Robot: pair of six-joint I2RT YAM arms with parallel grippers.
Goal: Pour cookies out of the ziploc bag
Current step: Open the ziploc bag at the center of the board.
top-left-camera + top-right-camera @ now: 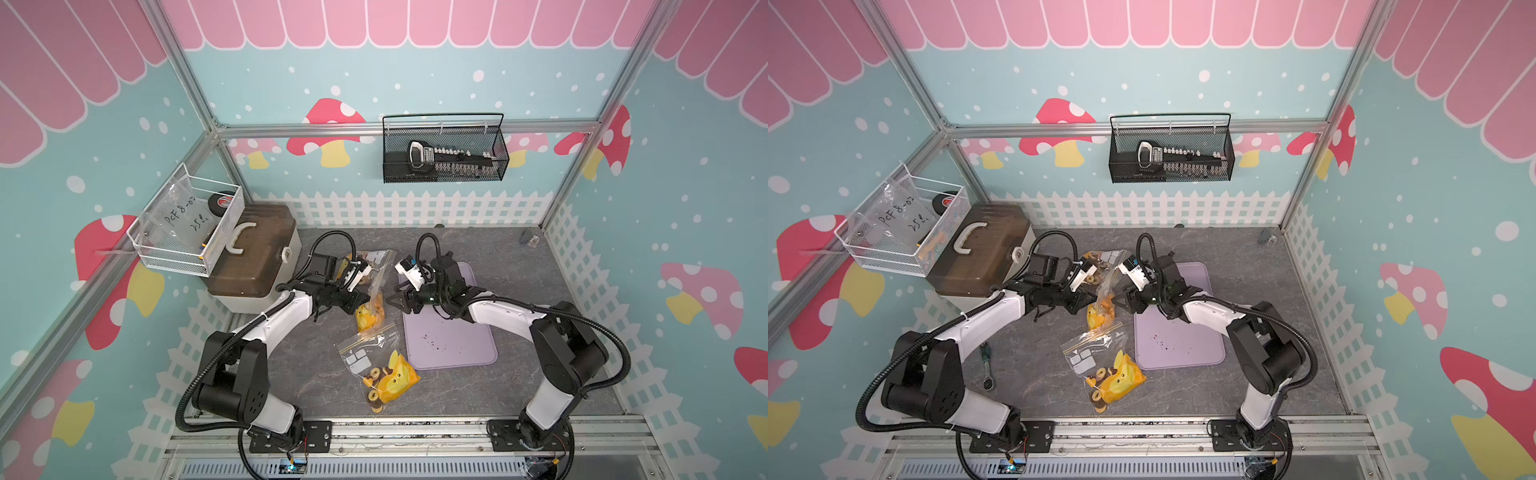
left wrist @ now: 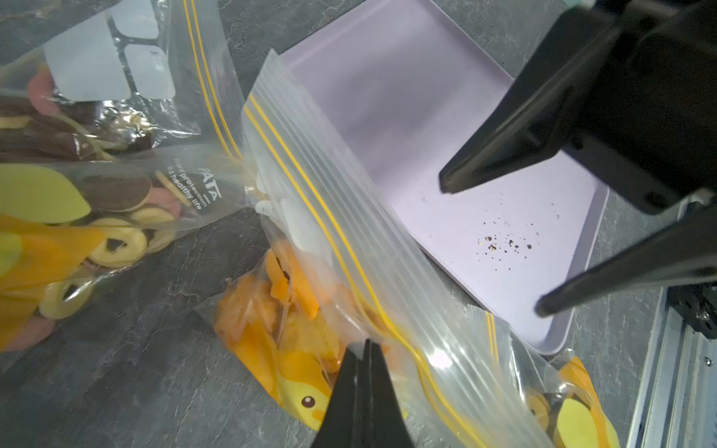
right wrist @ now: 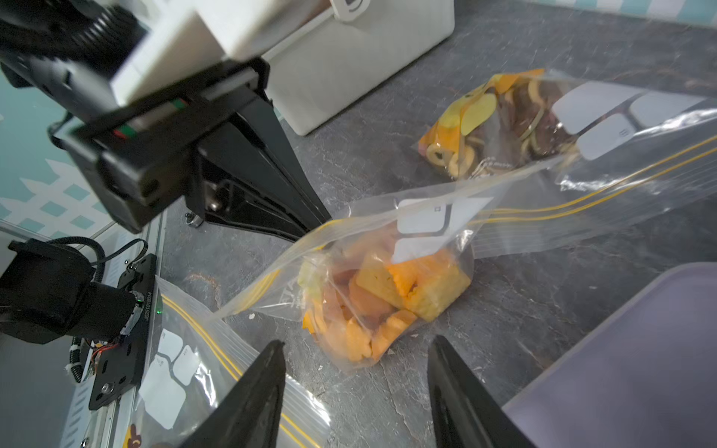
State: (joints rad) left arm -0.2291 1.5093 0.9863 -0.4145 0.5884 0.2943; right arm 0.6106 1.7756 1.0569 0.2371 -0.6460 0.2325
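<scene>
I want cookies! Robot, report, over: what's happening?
Left pincer shut on ziploc bag. Right pincer open beside it. Cookies inside; tray holds crumbs only. Near bag and far bag crowd it.

Glossy clear plastic ziploc bag (image 3: 392, 279), smooth matt lilac tray (image 2: 426, 116), veined stone-look tabletop (image 3: 512, 310)

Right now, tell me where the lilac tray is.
In both top views the lilac tray lies right of centre on the table, beside the orange-cookie bag.
</scene>
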